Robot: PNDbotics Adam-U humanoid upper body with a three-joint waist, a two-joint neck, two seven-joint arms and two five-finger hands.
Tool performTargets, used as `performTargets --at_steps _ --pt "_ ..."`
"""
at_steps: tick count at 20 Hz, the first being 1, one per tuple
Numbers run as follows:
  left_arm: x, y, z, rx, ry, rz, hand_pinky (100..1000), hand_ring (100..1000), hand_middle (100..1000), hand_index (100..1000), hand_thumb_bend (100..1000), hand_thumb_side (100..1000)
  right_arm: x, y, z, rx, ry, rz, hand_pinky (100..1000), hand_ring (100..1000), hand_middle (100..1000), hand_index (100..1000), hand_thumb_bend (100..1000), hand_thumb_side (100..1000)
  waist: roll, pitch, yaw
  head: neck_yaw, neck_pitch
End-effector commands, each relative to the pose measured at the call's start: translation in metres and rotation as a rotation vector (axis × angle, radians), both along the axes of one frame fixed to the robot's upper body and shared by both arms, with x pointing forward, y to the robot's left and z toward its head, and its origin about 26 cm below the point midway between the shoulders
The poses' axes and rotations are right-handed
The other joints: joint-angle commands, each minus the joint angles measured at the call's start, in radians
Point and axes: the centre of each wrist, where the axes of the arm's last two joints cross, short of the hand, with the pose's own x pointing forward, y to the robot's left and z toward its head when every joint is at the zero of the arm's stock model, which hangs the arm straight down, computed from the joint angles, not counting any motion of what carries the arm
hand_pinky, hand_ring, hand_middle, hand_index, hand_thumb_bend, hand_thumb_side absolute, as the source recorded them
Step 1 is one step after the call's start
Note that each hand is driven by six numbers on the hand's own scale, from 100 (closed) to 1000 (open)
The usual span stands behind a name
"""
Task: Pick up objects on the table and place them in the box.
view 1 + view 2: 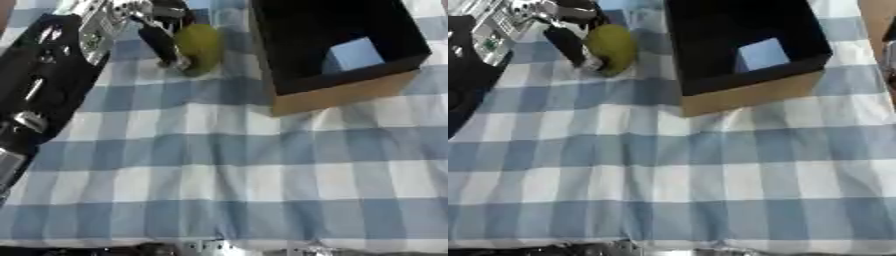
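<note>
Left hand [144,22] is at the far-left side of the box [337,97], fingers curled round the green-yellow fruit [199,46]; one dark finger runs down the fruit's near-left face. Fruit sits just left of the box, apart from its wall; can't tell if it's lifted off the desk [227,170]. Box is open-topped, dark inside, with a pale blue square [761,54] in it. Right hand is only partly visible, at the far right edge.

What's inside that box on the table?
Inside the box only a pale blue patch shows on its dark floor. The near wall hides the bottom strip behind it.
</note>
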Motion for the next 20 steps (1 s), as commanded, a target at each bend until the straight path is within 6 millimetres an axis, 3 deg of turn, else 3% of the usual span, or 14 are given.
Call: performTargets --at_steps 1,5,12,20 --pt "-0.005 0.002 0.018 -0.035 -0.026 -0.01 756 709 631 727 100 364 -0.002 0.0 0.007 -0.01 -0.017 -0.002 901 1000 560 893 100 470 0.002 -0.036 0.002 0.002 0.005" --pt "-0.016 0.002 0.036 -0.055 -0.029 -0.051 757 710 637 732 100 360 -0.003 -0.001 0.005 -0.008 -0.007 -0.016 901 1000 559 890 100 470 0.003 -0.039 0.006 -0.001 0.005" --pt "-0.035 0.007 0.077 -0.072 -0.131 -0.032 753 708 641 731 100 272 -0.004 -0.002 0.005 -0.009 -0.011 -0.021 901 1000 559 889 100 470 0.005 -0.045 0.012 -0.01 0.005" --pt "-0.056 -0.022 0.105 -0.158 -0.19 -0.131 740 690 621 720 100 280 -0.002 -0.001 0.009 -0.015 -0.027 -0.007 900 1000 561 888 100 470 0.002 -0.046 0.009 -0.007 0.005"
